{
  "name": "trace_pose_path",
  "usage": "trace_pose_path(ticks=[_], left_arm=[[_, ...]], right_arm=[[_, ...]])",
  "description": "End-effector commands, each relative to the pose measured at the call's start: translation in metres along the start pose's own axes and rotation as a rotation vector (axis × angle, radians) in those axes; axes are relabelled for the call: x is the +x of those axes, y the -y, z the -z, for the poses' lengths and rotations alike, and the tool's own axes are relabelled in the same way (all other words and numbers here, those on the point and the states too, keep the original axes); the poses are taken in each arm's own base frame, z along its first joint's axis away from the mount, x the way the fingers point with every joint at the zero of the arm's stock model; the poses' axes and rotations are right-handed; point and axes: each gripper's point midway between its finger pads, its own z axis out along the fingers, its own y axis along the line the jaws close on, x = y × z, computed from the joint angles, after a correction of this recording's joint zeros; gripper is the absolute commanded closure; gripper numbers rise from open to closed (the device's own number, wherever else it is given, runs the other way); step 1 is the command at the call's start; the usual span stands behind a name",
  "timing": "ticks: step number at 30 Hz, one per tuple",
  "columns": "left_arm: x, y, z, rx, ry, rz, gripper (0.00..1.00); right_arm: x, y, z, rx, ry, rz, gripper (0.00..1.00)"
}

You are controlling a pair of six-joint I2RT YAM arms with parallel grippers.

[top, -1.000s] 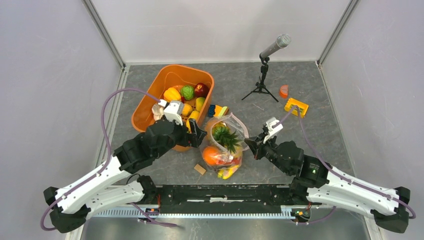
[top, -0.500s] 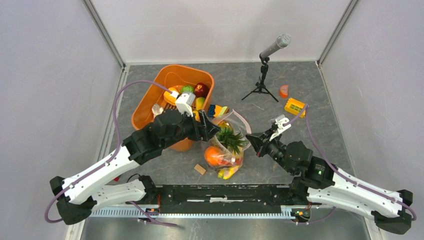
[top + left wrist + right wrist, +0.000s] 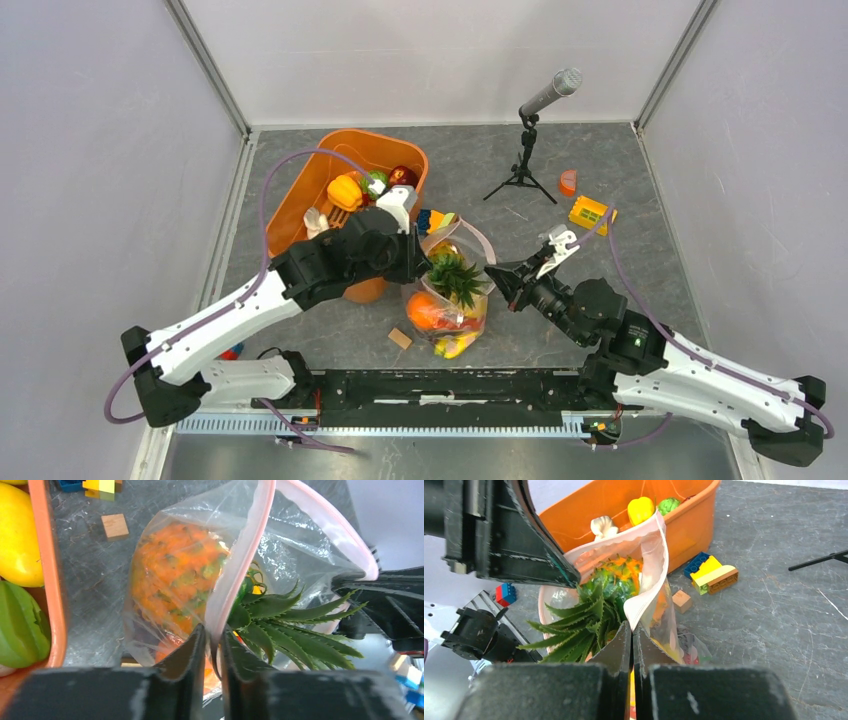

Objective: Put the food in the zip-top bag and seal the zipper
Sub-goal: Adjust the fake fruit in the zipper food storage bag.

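The clear zip-top bag stands near the table's middle with its mouth held apart. Inside it are a pineapple with green leaves and other food, including an orange piece. My left gripper is shut on the left run of the pink zipper, its fingers close on either side of the strip. My right gripper is shut on the opposite pink edge. In the top view the left gripper and right gripper flank the bag. No slider shows.
The orange tub behind the left gripper holds more toy food: a yellow pepper, a green piece, a red apple. Coloured blocks and a wooden block lie by the bag. A microphone tripod and yellow block stand back right.
My left arm swung right from the tub's front to the bag's left rim, and its jaws closed from wide open onto the pink strip. The right gripper kept its hold, shifting slightly.
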Motion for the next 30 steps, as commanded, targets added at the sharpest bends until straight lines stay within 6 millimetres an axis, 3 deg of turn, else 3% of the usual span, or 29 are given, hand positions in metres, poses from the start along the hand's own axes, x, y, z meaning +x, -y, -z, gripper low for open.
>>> trace_pose_path(ticks=[1,2,4,9,11,14,17,19,23,26,30], left_arm=[[-0.005,0.007,0.005,-0.008,-0.04,-0.115,0.9],[-0.01,0.008,0.007,-0.008,-0.028,-0.121,0.97],[-0.029,0.015,0.018,0.006,0.036,-0.131,0.98],[-0.085,0.052,0.063,0.119,0.198,-0.139,0.98],[-0.091,0.059,0.067,0.15,0.217,-0.139,0.98],[-0.095,0.058,0.066,0.134,0.229,-0.111,0.98],[-0.086,0.071,0.062,0.194,0.177,-0.113,0.98],[-0.079,0.068,0.053,0.186,0.154,-0.111,0.98],[-0.061,0.068,0.048,0.218,0.099,-0.092,0.98],[-0.052,0.06,0.05,0.215,0.108,-0.073,0.98],[-0.052,0.046,0.055,0.182,0.165,-0.024,0.98]], right_arm=[[-0.042,-0.017,0.0,-0.051,0.1,-0.02,1.0],[-0.048,-0.019,-0.001,-0.055,0.112,-0.019,1.0],[-0.062,-0.022,-0.001,-0.054,0.128,0.01,1.0],[-0.124,-0.031,0.007,-0.051,0.227,0.076,1.0],[-0.131,-0.03,0.006,-0.039,0.241,0.108,1.0],[-0.127,-0.029,-0.008,0.02,0.111,0.21,1.0],[-0.135,-0.029,-0.012,0.045,0.097,0.217,1.0],[-0.13,-0.019,-0.016,0.096,0.115,0.229,1.0],[-0.087,-0.006,-0.044,0.16,-0.072,0.374,1.0],[-0.063,0.0,-0.057,0.166,-0.098,0.394,1.0],[-0.058,0.007,-0.069,0.121,-0.094,0.354,1.0]])
